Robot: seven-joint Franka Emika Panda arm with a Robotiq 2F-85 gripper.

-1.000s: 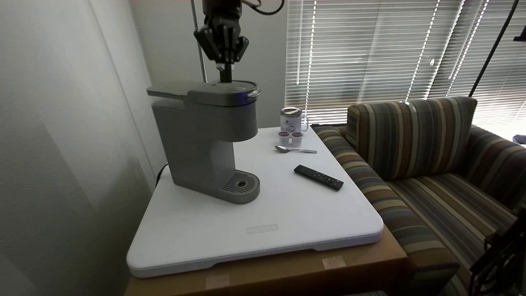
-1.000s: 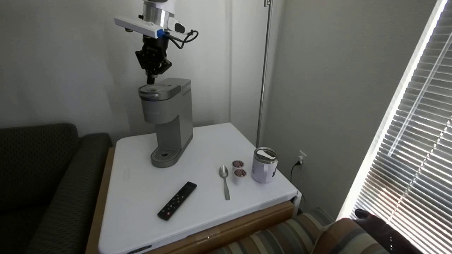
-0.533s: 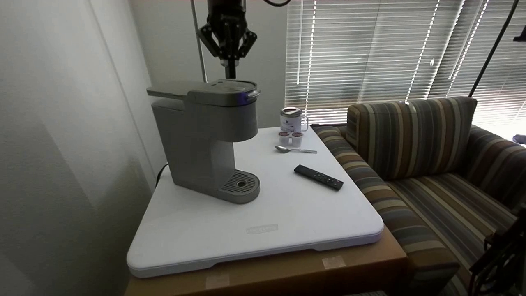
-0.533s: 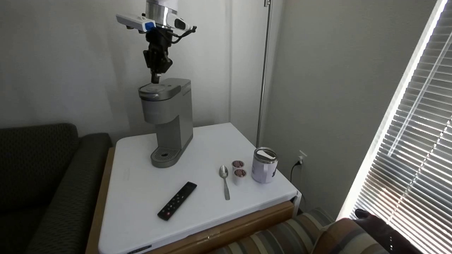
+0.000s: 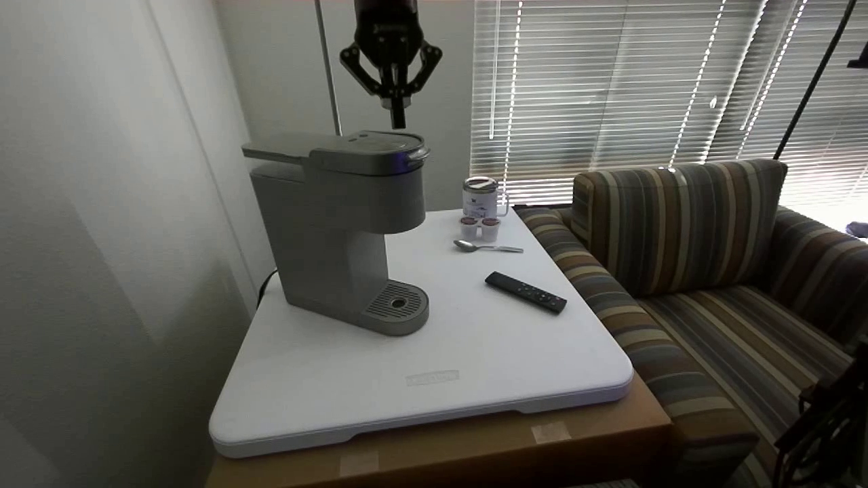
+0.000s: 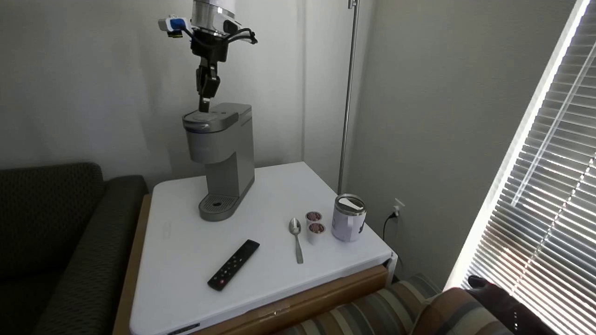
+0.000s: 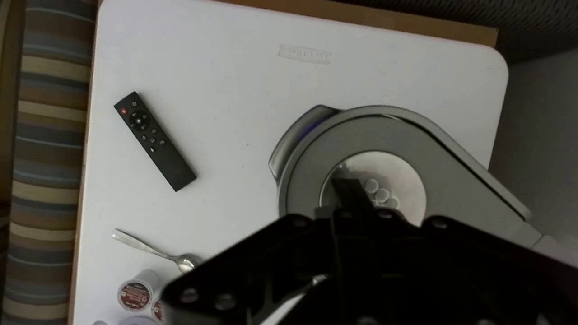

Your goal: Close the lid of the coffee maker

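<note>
The matte grey coffee maker (image 5: 332,251) stands at the wall side of the white table; it also shows in an exterior view (image 6: 222,144). Its grey lid (image 5: 369,152) lies flat, down on the head, in both exterior views (image 6: 216,120). In the wrist view the lid's grey top (image 7: 370,133) shows a round shiny disc in its middle. My gripper (image 5: 398,122) is shut and empty, fingers pointing down just above the front part of the lid. In an exterior view its tips (image 6: 204,107) overlap the lid, so contact is unclear. In the wrist view the shut fingertips (image 7: 347,185) cover part of the disc.
A black remote (image 5: 525,292), a spoon (image 6: 296,239), two coffee pods (image 6: 315,228) and a lidded mug (image 6: 348,218) are on the white table (image 5: 420,413). A wall (image 5: 135,237) is close behind the coffee maker. A striped armchair (image 5: 678,237) stands beside the table.
My gripper has turned about its vertical axis and shifted a little to the right in an exterior view, staying shut just above the lid. The coffee maker and lid have not visibly moved.
</note>
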